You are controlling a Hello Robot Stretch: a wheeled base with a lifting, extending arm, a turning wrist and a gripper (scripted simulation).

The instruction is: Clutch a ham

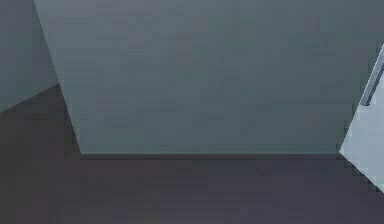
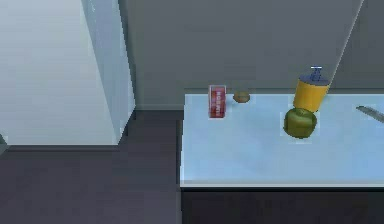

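Straight ahead, wall (image 1: pixel 200 80): plain grey, across most of the forward view; it meets the floor low in the picture

Floor (image 1: pixel 150 190): dark, bare along the forward view's bottom; the same dark floor lies left of the counter in the arm side view

Tall unit (image 2: pixel 60 70): pale, flat-sided, standing on the floor at the arm side view's left, apart from the counter

Counter (image 2: pixel 260 150): pale top over a dark front; it runs from the arm side view's middle out to the right edge

Pale panel (image 1: pixel 365 130): at the forward view's right edge; a grey handle (image 1: pixel 372 85) runs up it

Bottle (image 2: pixel 310 95): orange, upright, with a grey-blue cap; on the counter toward the right

Green fruit (image 2: pixel 299 122): round, just in front of the bottle's base; whether they touch cannot be told

Box (image 2: pixel 217 101): red and white, upright, near the counter's back left corner

Dark object (image 2: pixel 370 112): thin, lying at the counter's right edge; too small to name

Small brown lump (image 2: pixel 241 97): on the counter just right of the box, near the back edge; whether it is the ham cannot be told

Gripper: its state cannot be told
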